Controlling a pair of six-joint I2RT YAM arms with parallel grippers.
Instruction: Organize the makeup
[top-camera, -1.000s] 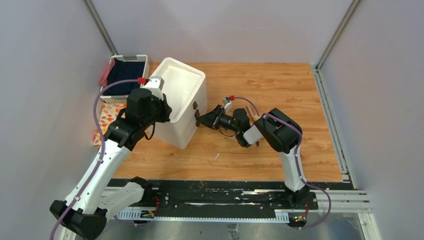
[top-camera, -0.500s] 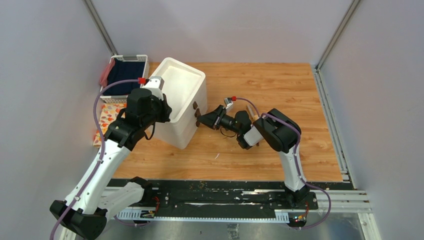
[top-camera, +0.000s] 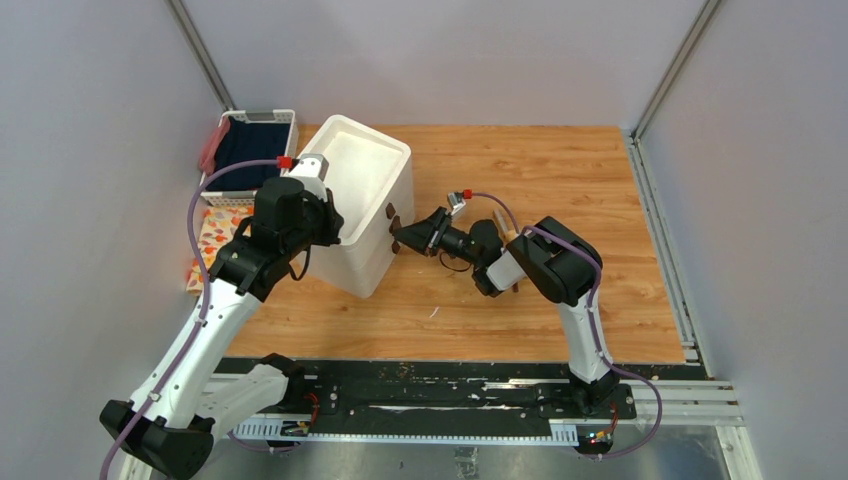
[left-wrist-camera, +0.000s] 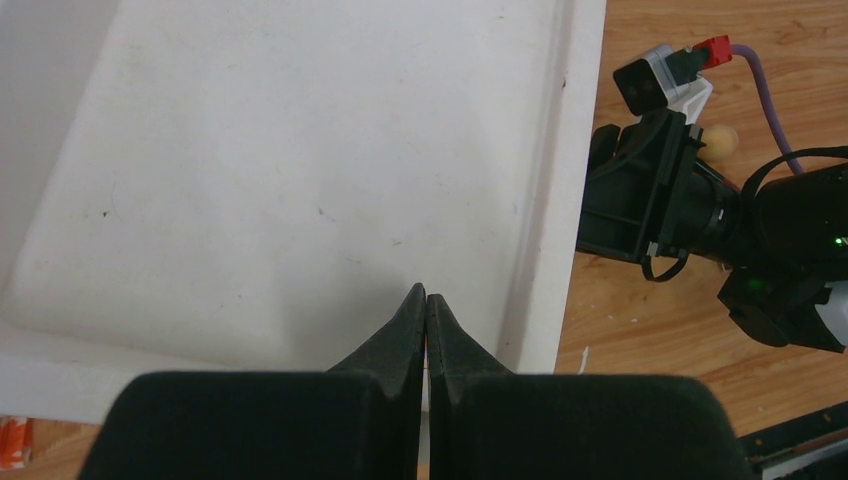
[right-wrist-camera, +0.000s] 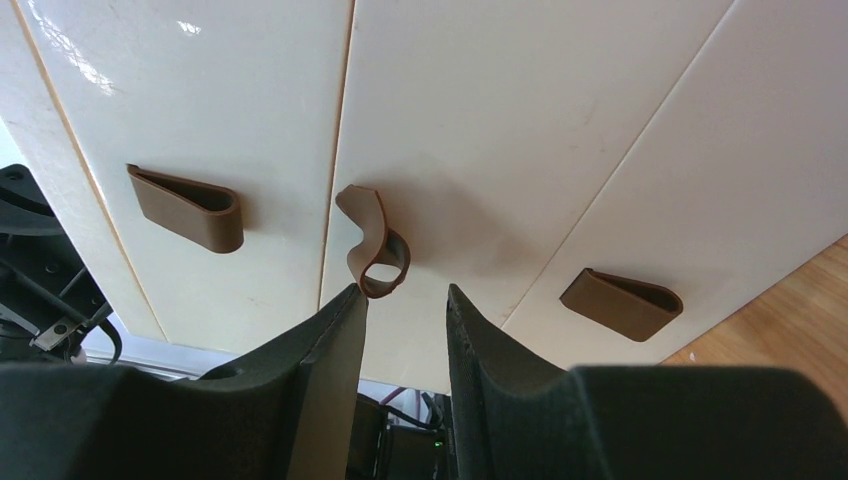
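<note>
Item: white three-drawer box (top-camera: 365, 170) with brown loop pulls; no brand, label or writing was legible. The right gripper (right-wrist-camera: 405, 305) faced its front with fingers apart and the twisted middle pull (right-wrist-camera: 375, 250) at the gap, unclamped, apparently lined up to open that drawer. The left gripper (left-wrist-camera: 426, 300), fingers together, sat over the box top, likely as a brace. Makeup: the beige sponge (left-wrist-camera: 722, 140) lay on the wooden table (top-camera: 560, 160) beside the right arm, outside the box; other pieces could not be made out.
</note>
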